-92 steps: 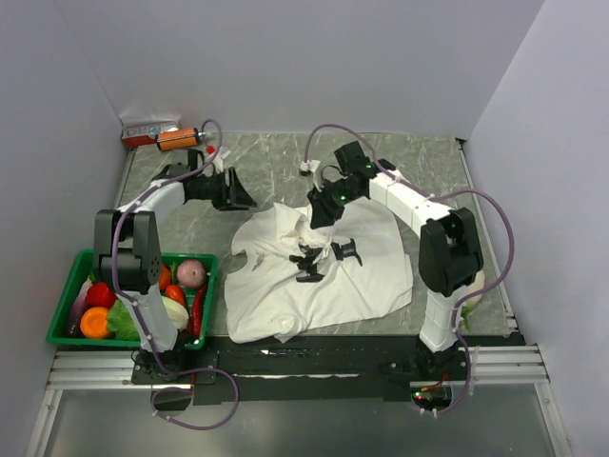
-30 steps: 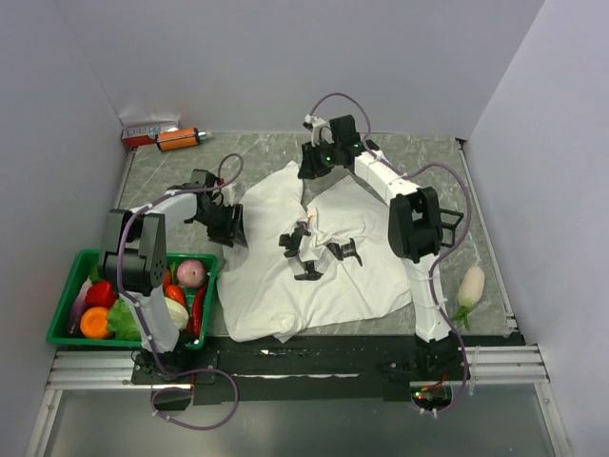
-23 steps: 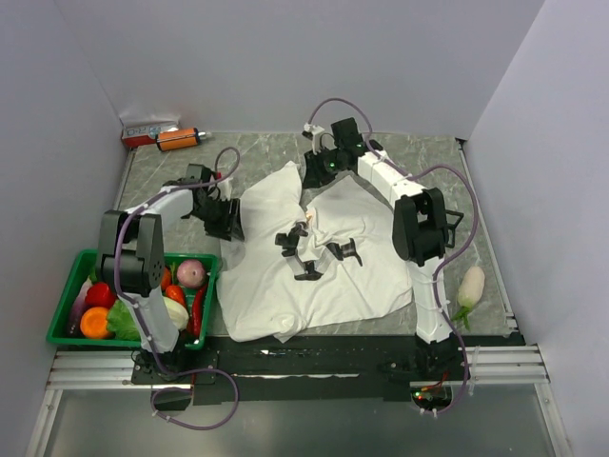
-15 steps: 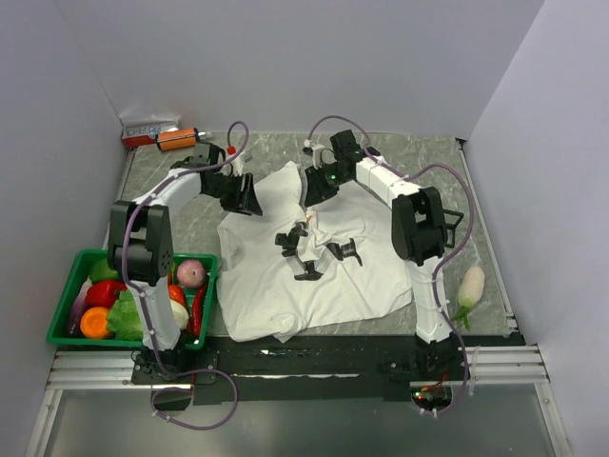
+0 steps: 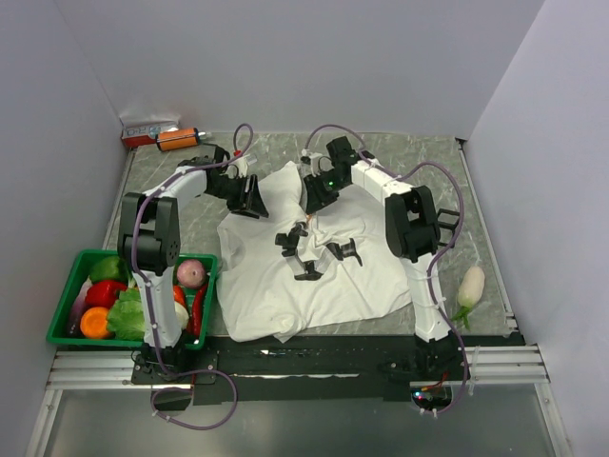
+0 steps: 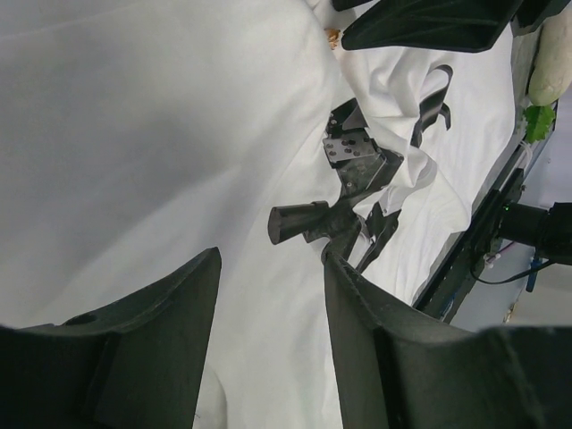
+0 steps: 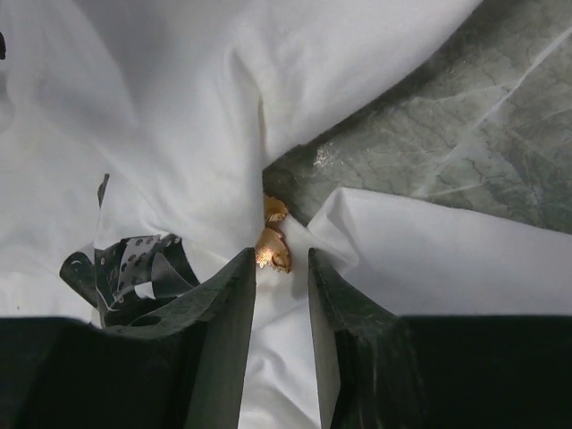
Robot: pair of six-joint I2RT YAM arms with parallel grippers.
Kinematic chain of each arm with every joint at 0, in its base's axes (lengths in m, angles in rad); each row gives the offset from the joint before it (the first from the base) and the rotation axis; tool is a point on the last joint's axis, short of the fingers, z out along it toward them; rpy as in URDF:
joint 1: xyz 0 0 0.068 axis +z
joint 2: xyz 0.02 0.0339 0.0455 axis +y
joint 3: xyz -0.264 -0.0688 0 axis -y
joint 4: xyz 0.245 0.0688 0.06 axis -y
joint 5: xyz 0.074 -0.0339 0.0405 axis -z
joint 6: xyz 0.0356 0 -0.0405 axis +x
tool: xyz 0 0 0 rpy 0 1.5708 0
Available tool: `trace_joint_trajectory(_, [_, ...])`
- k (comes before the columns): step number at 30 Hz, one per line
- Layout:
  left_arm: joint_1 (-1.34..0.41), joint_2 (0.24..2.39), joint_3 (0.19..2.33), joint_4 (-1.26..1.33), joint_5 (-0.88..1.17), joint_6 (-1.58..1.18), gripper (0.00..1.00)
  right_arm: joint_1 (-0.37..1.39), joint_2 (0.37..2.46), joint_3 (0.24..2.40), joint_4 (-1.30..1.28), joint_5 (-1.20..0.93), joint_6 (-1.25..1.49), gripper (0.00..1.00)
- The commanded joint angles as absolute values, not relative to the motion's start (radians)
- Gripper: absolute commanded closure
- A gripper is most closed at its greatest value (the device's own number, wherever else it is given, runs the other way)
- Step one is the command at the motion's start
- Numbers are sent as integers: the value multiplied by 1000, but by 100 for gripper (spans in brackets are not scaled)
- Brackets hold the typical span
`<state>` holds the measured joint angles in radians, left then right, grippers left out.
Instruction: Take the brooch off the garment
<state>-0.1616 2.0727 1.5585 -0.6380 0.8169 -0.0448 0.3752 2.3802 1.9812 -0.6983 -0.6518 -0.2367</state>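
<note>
The garment, a white T-shirt with black printed shapes, lies rumpled in the middle of the table. The brooch is a tiny gold-orange piece pinned in a fold at the shirt's edge; it also shows in the left wrist view. My right gripper is open a narrow way, its fingertips on either side of the brooch, which touches the left finger. My left gripper is open and empty over plain white cloth at the shirt's far left. The right gripper is down at the shirt's far edge.
A green basket of vegetables stands at the near left. An orange bottle and a red-and-white box lie at the far left corner. A white vegetable lies at the right edge. Bare grey table lies beyond the shirt.
The left gripper has moved from the shirt's left edge up to its far left part. The right gripper has come down from the far edge to the fold with the brooch.
</note>
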Motion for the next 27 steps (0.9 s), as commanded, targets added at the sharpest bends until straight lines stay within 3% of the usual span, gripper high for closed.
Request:
trace_joint_trajectory(1, [-163, 2066, 1592, -635, 865, -51, 45, 391, 2395, 2025, -745, -623, -273, 62])
trace_joint_trajectory(15, [-163, 2066, 1572, -624, 867, -64, 45, 431, 2451, 2074, -813, -560, -324, 64])
trace_joint_trajectory(19, [-163, 2068, 1574, -627, 865, -63, 44, 436, 2456, 2088, -818, -538, -321, 71])
trace_joint_trajectory(24, [-163, 2074, 1578, -626, 867, -64, 44, 436, 2439, 2085, -816, -549, -336, 97])
trace_joint_trajectory(27, [-163, 2075, 1583, -624, 871, -66, 45, 434, 2384, 2071, -798, -542, -348, 100])
